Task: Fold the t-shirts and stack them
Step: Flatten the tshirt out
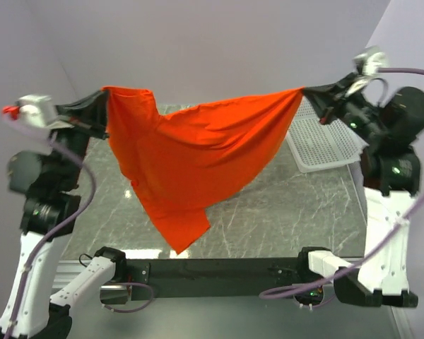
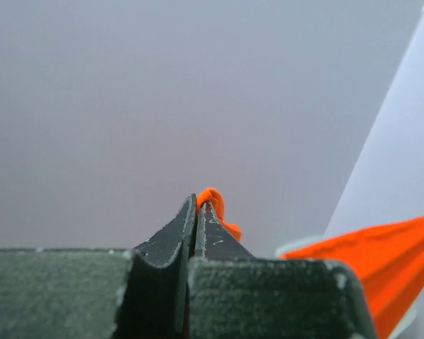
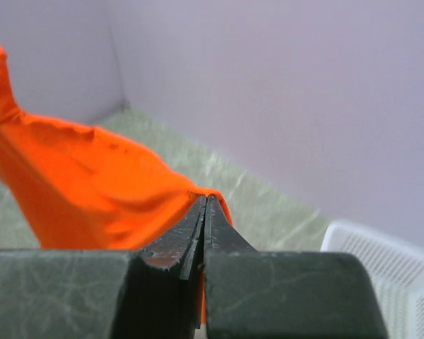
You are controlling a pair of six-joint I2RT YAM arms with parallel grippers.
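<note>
Top external: left claw (image 1: 104, 107), right claw (image 1: 306, 91) clamped on t-shirt (image 1: 191, 148); basket (image 1: 326, 146) at right.

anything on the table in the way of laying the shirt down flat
Nothing visible. The shirt hangs over the table between the left gripper and right gripper, both shut on it. The basket sits off at the right side. The table under the cloth is hidden.
</note>
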